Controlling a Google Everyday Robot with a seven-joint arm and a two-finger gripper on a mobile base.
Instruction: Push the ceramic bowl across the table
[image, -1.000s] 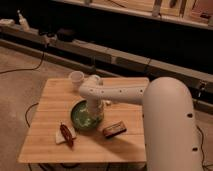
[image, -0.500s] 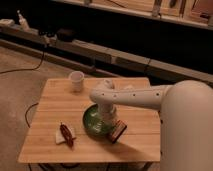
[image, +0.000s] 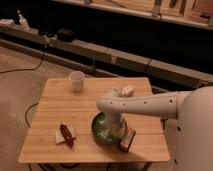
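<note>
Green ceramic bowl (image: 102, 131) on the table (image: 55, 107) beneath the arm; claw (image: 116, 134) hidden, grip unclear.

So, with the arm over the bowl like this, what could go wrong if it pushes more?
1. The ceramic bowl sits near the front edge of the table; a push that way might tip it off.
2. A brown packet lies against the bowl's right side, so it could be dragged or knocked off.
3. The gripper is down at the bowl, hidden by the arm, so contact cannot be checked; it may slip over the rim.
</note>
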